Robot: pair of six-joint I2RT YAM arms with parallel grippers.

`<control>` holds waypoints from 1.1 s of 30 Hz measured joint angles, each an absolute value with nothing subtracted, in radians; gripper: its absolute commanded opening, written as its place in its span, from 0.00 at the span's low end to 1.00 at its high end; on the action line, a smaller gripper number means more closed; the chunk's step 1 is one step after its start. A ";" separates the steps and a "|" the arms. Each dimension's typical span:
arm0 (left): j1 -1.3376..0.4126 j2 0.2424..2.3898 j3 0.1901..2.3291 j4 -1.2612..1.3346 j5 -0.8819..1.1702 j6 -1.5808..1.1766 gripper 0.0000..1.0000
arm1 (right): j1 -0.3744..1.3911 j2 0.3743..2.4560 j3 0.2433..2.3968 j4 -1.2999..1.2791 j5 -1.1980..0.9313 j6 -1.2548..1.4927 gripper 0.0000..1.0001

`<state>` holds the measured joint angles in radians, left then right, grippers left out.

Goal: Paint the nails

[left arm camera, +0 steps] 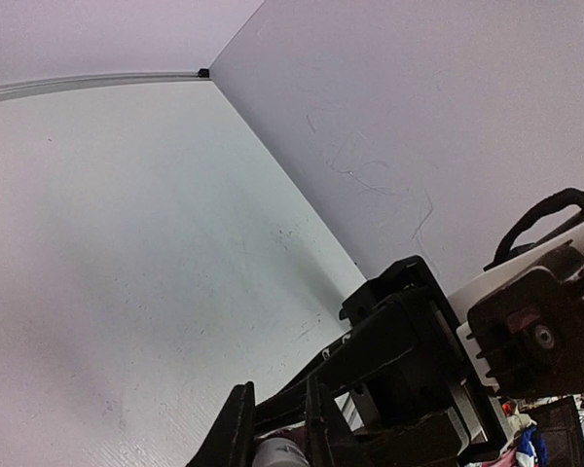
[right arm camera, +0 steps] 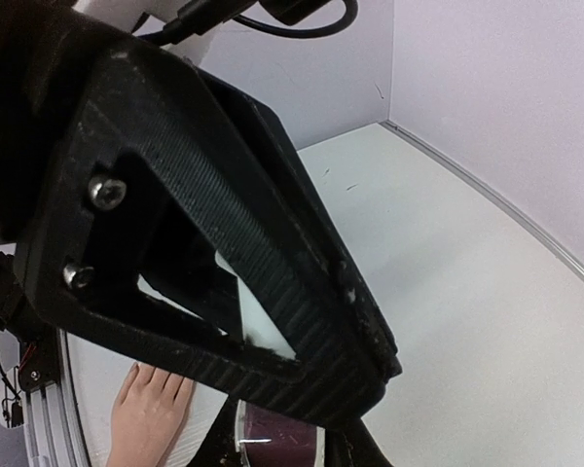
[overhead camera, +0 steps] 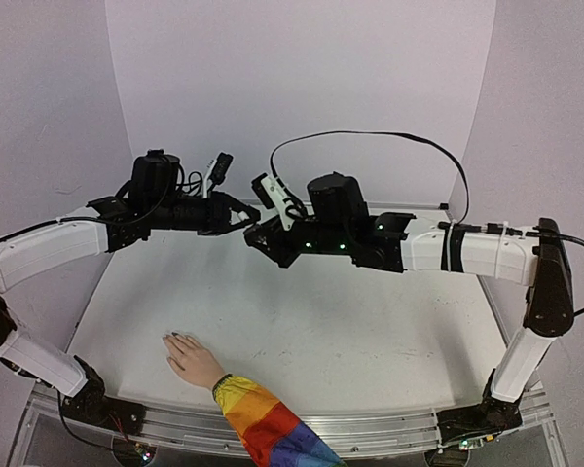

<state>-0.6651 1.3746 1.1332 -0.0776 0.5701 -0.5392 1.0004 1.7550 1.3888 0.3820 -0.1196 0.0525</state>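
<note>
Pale lilac walls close round a white, lightly scuffed surface (overhead camera: 350,331). Near its front edge a beige hand (overhead camera: 193,362) in a soft rainbow sleeve (overhead camera: 263,423) lies palm down. The nails (overhead camera: 173,337) at its fingertips are tiny, stiff and curved, to be stroked lightly and never gripped. Well above them, the right hand (overhead camera: 260,238) is clamped on a small, smooth dark bottle (right arm camera: 277,446). The left hand (overhead camera: 245,216) is closed on what seems its white cap (left arm camera: 278,453), the sensible place to hold.

Nails (overhead camera: 172,337): tiny, some darkish, on pale hand (overhead camera: 193,360) lying palm-down, front-left, rainbow sleeve (overhead camera: 263,423) behind.
</note>
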 measured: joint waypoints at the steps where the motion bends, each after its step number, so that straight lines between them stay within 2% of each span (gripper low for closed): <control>1: -0.665 1.376 1.133 -0.078 0.569 -0.530 0.08 | 1.000 1.755 1.388 0.381 -0.121 0.054 0.00; 4: -0.665 1.376 1.133 -0.078 0.576 -0.511 0.01 | 1.000 1.755 1.388 0.382 -0.134 0.060 0.00; 8: -0.668 1.376 1.133 -0.078 0.646 -0.451 0.00 | 0.982 1.732 1.359 0.393 -0.230 0.069 0.00; 11: -0.684 1.369 1.142 -0.071 0.767 -0.381 0.00 | 0.947 1.688 1.317 0.409 -0.438 0.082 0.00; 16: -0.776 1.305 1.176 -0.024 1.011 -0.222 0.00 | 0.920 1.609 1.256 0.541 -0.967 0.168 0.00; 20: -0.873 1.281 1.216 0.036 1.124 -0.139 0.01 | 0.972 1.539 1.227 0.619 -1.044 0.216 0.00; 21: -0.883 1.281 1.219 0.046 1.127 -0.128 0.05 | 0.978 1.524 1.214 0.628 -1.032 0.220 0.00; 23: -0.886 1.284 1.219 0.052 1.105 -0.122 0.27 | 0.976 1.505 1.188 0.644 -0.994 0.220 0.00; 26: -0.871 1.282 1.206 0.049 1.041 -0.137 0.55 | 0.958 1.485 1.148 0.673 -0.924 0.195 0.00; 30: -0.799 1.249 1.164 0.032 0.896 -0.208 0.78 | 0.923 1.446 1.121 0.647 -0.712 0.146 0.00; 33: -0.701 1.239 1.145 0.018 0.769 -0.300 0.86 | 0.915 1.435 1.125 0.606 -0.458 0.122 0.00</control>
